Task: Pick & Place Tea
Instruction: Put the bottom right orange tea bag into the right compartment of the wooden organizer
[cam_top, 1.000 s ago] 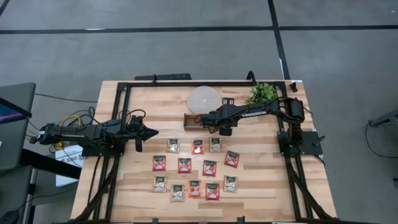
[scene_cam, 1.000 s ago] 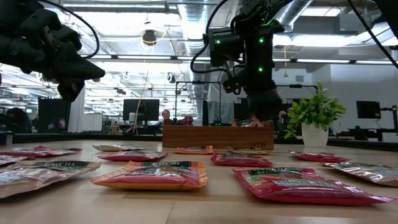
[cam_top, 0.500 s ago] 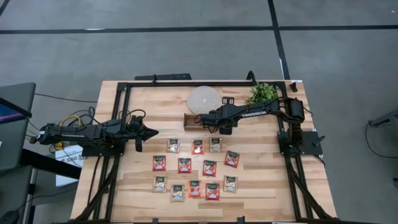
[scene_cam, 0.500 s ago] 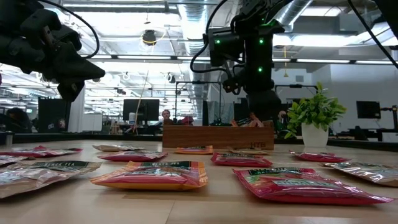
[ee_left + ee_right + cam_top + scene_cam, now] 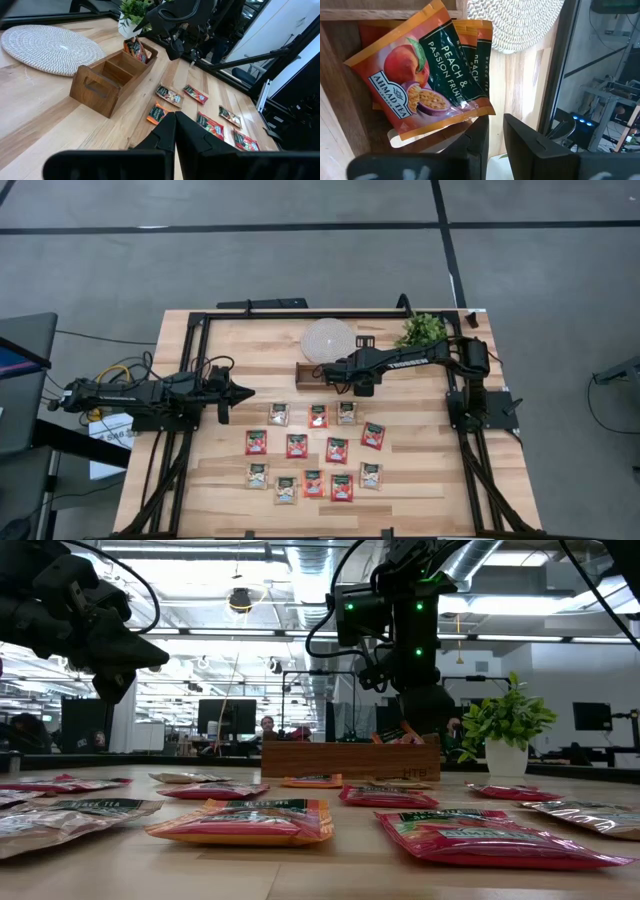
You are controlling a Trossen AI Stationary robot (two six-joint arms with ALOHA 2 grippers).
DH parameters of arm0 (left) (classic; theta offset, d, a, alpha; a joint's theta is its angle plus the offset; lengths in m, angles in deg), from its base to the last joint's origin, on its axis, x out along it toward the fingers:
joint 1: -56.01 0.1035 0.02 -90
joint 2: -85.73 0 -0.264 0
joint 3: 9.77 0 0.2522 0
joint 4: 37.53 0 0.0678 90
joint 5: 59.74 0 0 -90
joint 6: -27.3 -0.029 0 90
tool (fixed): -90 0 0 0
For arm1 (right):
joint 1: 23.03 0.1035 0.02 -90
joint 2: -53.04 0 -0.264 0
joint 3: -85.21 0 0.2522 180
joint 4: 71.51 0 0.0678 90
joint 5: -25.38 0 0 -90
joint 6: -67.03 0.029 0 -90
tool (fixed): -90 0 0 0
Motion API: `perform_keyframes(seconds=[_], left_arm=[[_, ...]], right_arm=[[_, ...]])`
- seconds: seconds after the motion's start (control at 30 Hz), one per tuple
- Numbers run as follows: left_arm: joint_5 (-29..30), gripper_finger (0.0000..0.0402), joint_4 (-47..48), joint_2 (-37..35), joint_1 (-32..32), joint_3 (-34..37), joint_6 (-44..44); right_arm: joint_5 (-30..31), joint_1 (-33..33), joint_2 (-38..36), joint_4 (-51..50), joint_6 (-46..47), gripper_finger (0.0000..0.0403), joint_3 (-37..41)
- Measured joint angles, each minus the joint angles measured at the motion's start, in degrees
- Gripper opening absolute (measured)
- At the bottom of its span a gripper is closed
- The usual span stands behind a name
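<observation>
The jaws of the right gripper (image 5: 492,131) stand a narrow slit apart just over an orange peach-and-passion-fruit sachet (image 5: 422,82), and whether they still touch its edge cannot be told. That sachet leans on others of the same kind inside the end compartment of the wooden tray (image 5: 308,373) nearest the potted plant (image 5: 421,330); in the left wrist view the same packets (image 5: 135,49) stand tilted in that compartment, with the other two compartments showing no packets. The right arm reaches from its side of the counter (image 5: 230,475) across to the tray, beside the round woven mat (image 5: 328,339).

The left gripper (image 5: 245,392) hangs above the counter's left part, well apart from the tray, its jaws pressed together on nothing.

The rest of the tea sachets (image 5: 315,450) lie flat on the counter in loose rows between the two arms, most of them red, a few pale. In the low view they spread across the foreground in front of the tray (image 5: 350,759), the nearest a red one (image 5: 490,836)
</observation>
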Motion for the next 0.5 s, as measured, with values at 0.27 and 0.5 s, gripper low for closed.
perform_keyframes(seconds=[0.27, 0.5], left_arm=[[0.00, 0.0000, 0.00, -0.02, 0.00, 0.00, -0.04], [0.01, 0.0000, 0.02, 0.00, 0.00, 0.00, -0.10]], right_arm=[[-0.04, 0.07, -0.20, 0.00, -2.84, 0.0052, 0.00], [-1.38, 0.17, -3.56, 3.25, -5.38, 0.0052, 0.00]])
